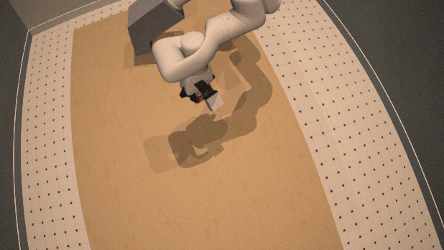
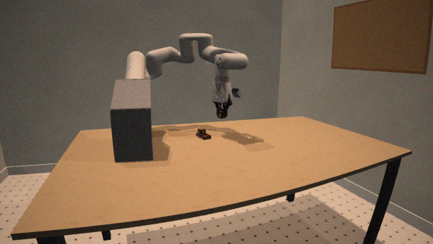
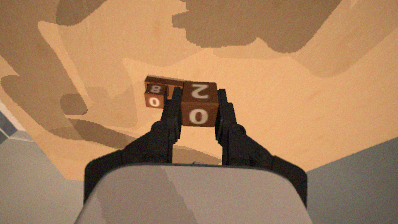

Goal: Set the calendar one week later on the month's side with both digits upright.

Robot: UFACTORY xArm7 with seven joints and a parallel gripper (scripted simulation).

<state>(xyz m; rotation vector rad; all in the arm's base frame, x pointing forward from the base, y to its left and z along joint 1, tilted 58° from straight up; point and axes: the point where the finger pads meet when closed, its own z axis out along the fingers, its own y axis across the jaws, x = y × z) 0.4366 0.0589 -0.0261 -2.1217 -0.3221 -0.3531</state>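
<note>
My gripper (image 3: 199,99) is shut on a brown wooden cube (image 3: 199,104). The cube shows a white 0 on the face toward the wrist camera and a 2 on the face beyond it. In the exterior view the gripper (image 2: 221,111) holds the cube high above the table. The brown tray (image 2: 203,136) lies flat on the table below and a little to the left of the gripper. The second cube (image 3: 155,95) stands in the tray and shows a 0 and an 8. In the overhead view the gripper (image 1: 197,94) covers most of the tray. The month's name is not readable.
The arm's grey base block (image 2: 131,119) stands on the table to the left of the tray, and shows at the top of the overhead view (image 1: 151,21). A brown board (image 2: 380,35) hangs on the right wall.
</note>
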